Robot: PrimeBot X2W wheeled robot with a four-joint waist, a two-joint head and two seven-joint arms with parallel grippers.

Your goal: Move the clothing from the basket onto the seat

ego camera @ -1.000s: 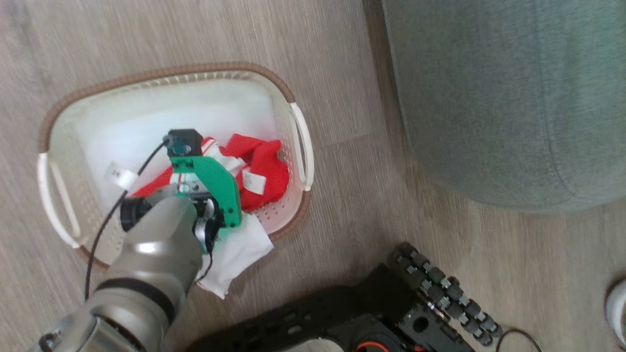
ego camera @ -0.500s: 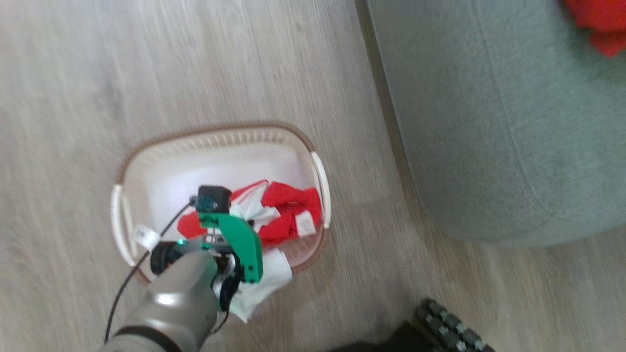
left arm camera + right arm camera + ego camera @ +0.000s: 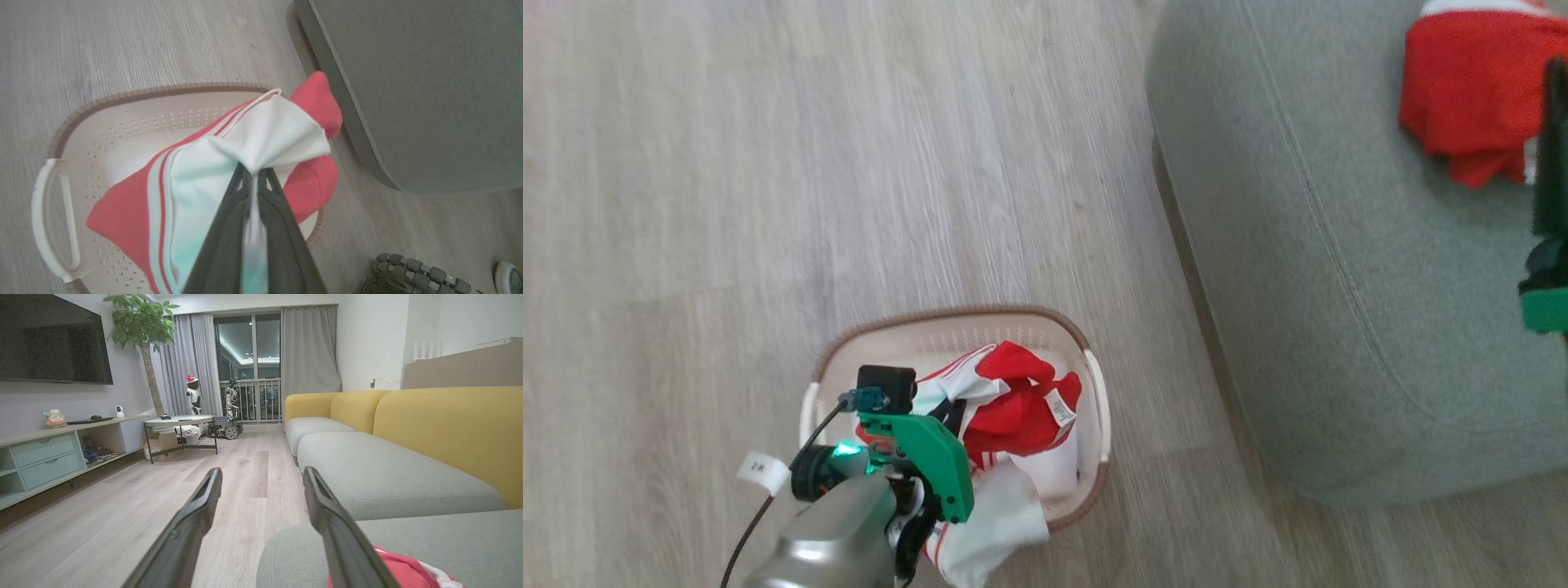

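One red garment with white panels (image 3: 261, 139) hangs over the cream basket (image 3: 122, 96), and my left gripper (image 3: 253, 170) is shut on a fold of its white fabric. From the head, this garment (image 3: 1021, 408) bulges above the basket (image 3: 947, 317), with the left arm's green wrist bracket (image 3: 923, 461) beside it. The second red garment (image 3: 1470, 90) lies on the grey seat (image 3: 1339, 286). My right gripper (image 3: 261, 475) is open over the seat (image 3: 429, 543), with that garment (image 3: 400, 571) just below its right finger. A dark right finger (image 3: 1553, 139) shows at the head view's right edge.
Pale wood floor (image 3: 768, 204) surrounds the basket. The seat's side stands a short way right of the basket. My wheeled base (image 3: 412, 273) sits near the seat's corner. Ahead of the right gripper are a yellow-backed sofa (image 3: 449, 424), a low round table (image 3: 179, 421) and a TV unit (image 3: 49, 457).
The head camera has swung, so the basket now sits lower and smaller, and the second garment and right gripper have come into view. The left gripper has raised its garment higher out of the basket.
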